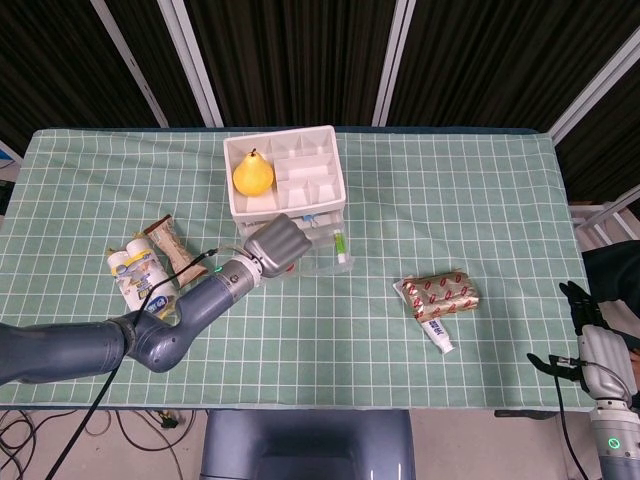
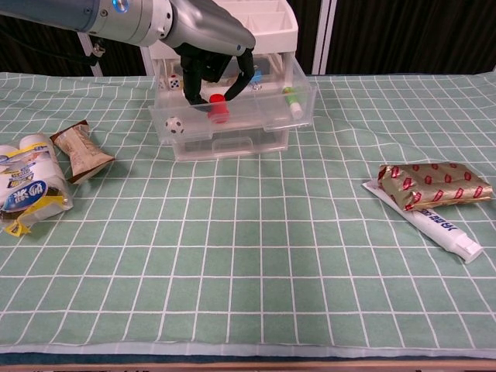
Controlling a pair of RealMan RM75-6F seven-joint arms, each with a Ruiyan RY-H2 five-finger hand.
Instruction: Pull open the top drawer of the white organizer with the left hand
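- Right hand: idle at the near table edge, well apart from the work, holding nothing; its fingers are spread.
- Toothpaste tube, one, and foil snack pack, one, touching each other, well right of the left hand.
- Snack packets left of that hand: one, as far as visible.
- Left hand: fingers down inside the top drawer, closing on the red cap; drawer stands partly out of the white organizer.
- Inside, under the fingers: one red cap, one small ball; dice count unclear.
- Risk, judged: fingers slipping off the red cap, or the light organizer dragging forward.
- Pear beyond: one.
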